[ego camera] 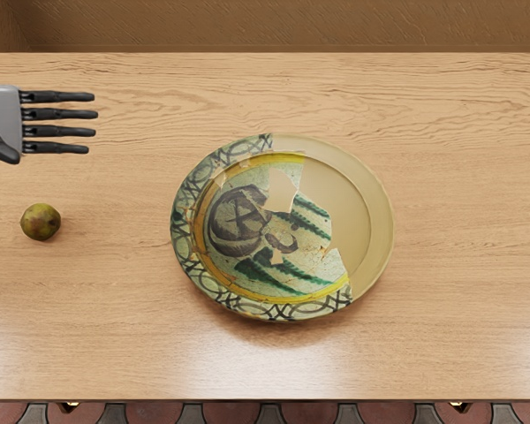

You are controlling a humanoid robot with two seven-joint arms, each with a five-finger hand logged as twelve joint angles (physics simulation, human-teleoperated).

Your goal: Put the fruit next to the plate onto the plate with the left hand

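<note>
Left hand [18, 122] enters at the upper left edge with its fingers straight and slightly spread, holding nothing, and it is apart from the fruit, which lies nearer the front. The small green-brown fruit [41, 222] rests on the wooden counter [442, 106] well to the left of the patterned plate [382, 212], not touching it, and the plate carries nothing. Judged status: nothing is done yet, with reach, grasp, carry and placement onto the plate all outstanding; the right hand is not in view.
</note>
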